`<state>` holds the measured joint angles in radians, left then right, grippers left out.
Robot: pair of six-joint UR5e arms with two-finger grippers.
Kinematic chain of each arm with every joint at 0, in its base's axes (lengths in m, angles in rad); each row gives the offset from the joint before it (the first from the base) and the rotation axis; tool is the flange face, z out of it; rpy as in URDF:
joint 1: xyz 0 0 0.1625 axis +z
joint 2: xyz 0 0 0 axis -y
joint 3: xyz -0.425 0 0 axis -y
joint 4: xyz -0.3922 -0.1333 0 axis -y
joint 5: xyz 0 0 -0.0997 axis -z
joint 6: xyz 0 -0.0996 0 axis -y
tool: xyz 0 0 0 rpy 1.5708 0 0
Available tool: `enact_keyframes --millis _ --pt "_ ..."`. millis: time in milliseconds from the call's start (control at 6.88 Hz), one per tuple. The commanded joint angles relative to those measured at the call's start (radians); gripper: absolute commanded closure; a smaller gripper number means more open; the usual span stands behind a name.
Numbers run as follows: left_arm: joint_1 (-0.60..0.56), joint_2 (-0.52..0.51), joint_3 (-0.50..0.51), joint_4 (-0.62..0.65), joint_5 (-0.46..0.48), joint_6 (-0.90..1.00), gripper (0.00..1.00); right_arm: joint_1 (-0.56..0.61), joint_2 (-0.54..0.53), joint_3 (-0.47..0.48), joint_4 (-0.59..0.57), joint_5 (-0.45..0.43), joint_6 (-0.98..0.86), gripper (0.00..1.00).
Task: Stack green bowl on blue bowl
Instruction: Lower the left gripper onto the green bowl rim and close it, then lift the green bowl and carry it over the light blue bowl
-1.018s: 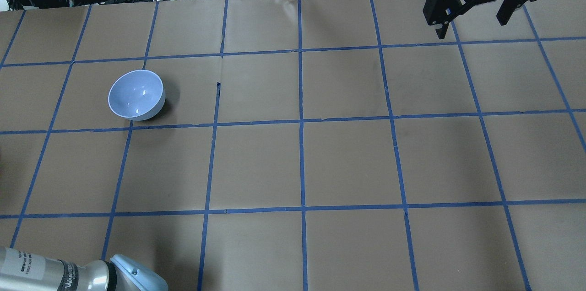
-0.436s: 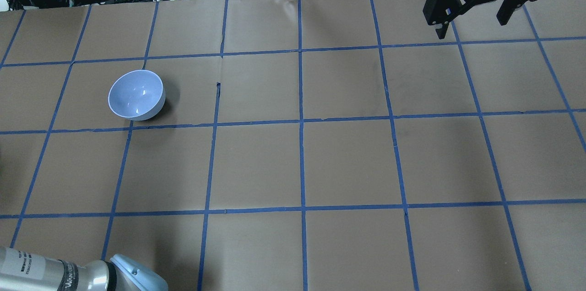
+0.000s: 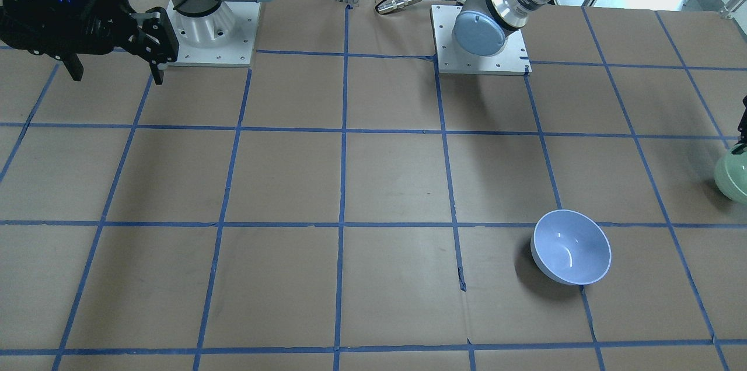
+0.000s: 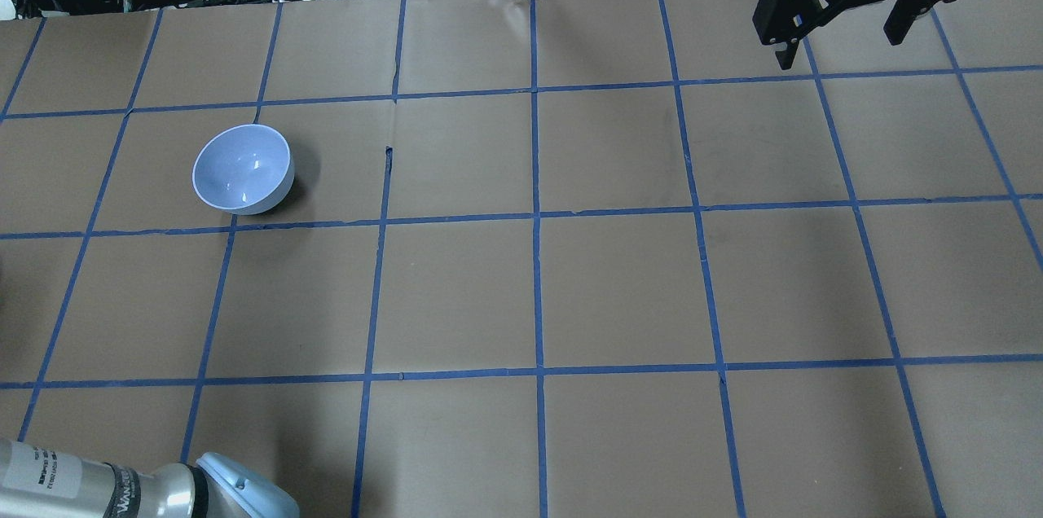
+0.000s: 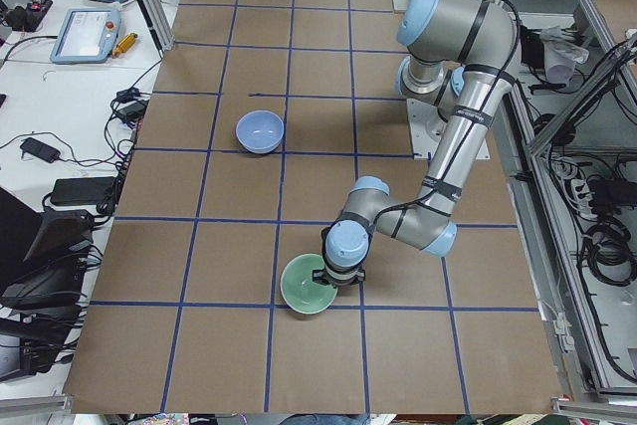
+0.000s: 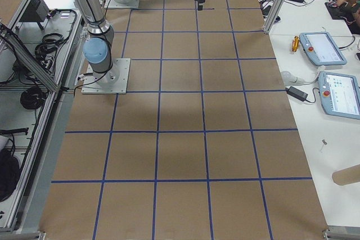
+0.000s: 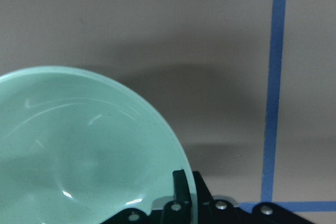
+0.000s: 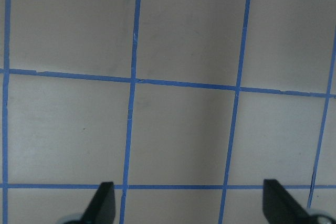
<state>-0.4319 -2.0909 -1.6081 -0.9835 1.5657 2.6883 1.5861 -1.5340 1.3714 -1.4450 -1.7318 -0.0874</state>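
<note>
Heads up on where you're at. Your left fingers (image 7: 179, 184) are pinched on the rim of the round, glossy, pale mint-green bowl (image 7: 79, 150). In the left wrist view you can see one black finger sitting just inside the rim, and the other one is hidden behind the bowl's edge.

From the left-side camera, the green bowl (image 5: 307, 286) is upright near the robot's left end of the brown paper tabletop (image 4: 619, 290) with its blue tape grid. The wrist is right over the bowl's rim. I honestly can't tell if the base is resting on the paper or lifted a bit.

The round, glossy, pale periwinkle-blue bowl (image 4: 243, 169) with the whitish rim sits upright and empty on the tabletop in the robot's left half, just beside a tape line. It's well apart from the green bowl, further in toward the middle and farther from your side of the tabletop.

Your right fingers (image 8: 104, 203) are spread wide with nothing between them. They hang well above the tabletop at the robot's right end, far from both bowls, with only bare grid squares under them.
</note>
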Motion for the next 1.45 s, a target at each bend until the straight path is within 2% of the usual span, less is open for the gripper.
enact_keyframes --millis 0,291,582,1018,1309 --pt "-0.033 0.053 -0.021 -0.020 -0.047 -0.013 1.00 0.000 0.000 0.000 0.000 0.000 0.000 0.00" --pt "-0.129 0.164 -0.056 -0.064 -0.059 -0.019 1.00 0.000 0.000 0.000 0.000 0.000 0.000 0.00" --pt "-0.285 0.291 -0.082 -0.073 -0.069 -0.059 1.00 0.000 0.000 0.000 0.000 0.000 0.000 0.00" --pt "-0.541 0.383 -0.220 -0.073 -0.085 -0.337 1.00 0.000 0.000 0.000 0.000 0.000 0.000 0.00" --pt "-0.690 0.390 -0.242 -0.072 -0.075 -0.546 1.00 0.000 0.000 0.000 0.000 0.000 0.000 0.00"
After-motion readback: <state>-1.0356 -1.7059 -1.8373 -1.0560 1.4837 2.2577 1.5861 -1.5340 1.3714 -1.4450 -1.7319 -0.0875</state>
